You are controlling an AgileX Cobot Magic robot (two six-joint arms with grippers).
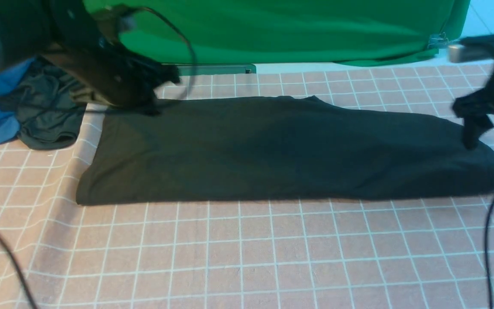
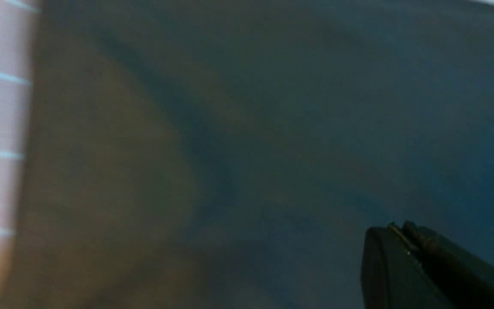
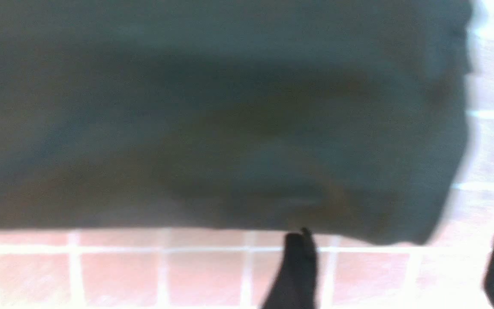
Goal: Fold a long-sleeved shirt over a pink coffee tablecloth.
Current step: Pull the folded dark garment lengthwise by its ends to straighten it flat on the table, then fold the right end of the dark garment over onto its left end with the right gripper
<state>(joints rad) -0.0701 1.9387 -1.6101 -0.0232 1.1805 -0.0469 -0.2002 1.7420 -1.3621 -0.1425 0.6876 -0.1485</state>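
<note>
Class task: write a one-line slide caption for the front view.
Black long-sleeved shirt folded into a long band on the pink coffee tablecloth, right gripper open at one end.

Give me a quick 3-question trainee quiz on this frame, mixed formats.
1. True or false: the long-sleeved shirt lies as a long folded band across the pink coffee tablecloth.
2. Multiple choice: the right claw is A) clamped on the shirt, B) open, over the shirt's right end, C) out of view.
3. Fill in: behind the tablecloth hangs a plain ___ cloth.

Key: 1 true; 2 B; 3 green.
</note>
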